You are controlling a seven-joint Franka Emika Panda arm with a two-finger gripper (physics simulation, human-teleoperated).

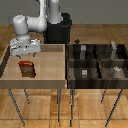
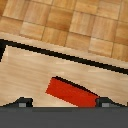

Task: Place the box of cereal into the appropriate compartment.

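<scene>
The box of cereal [image 1: 26, 69] stands upright in the light-wood tray [image 1: 50, 60] toward the exterior view's left, reddish-brown with a red top. In the wrist view its red face [image 2: 70, 92] lies between my two fingertips. My gripper [image 1: 24, 50] hangs a short way above the box, open and holding nothing; the wrist view shows the gripper [image 2: 62, 104] with its fingers wide apart. The appropriate compartment [image 1: 106, 54] is the far cell of the dark-brown bin at the exterior view's right, marked by a tall pale grey block [image 1: 114, 48].
The dark-brown four-cell bin [image 1: 69, 62] stands beside the tray. Its other cells hold a small grey cube [image 1: 84, 72], a grey piece [image 1: 84, 49] and a pale object [image 1: 116, 71]. The robot's black base [image 1: 59, 31] is behind the tray. Wooden floor lies beyond.
</scene>
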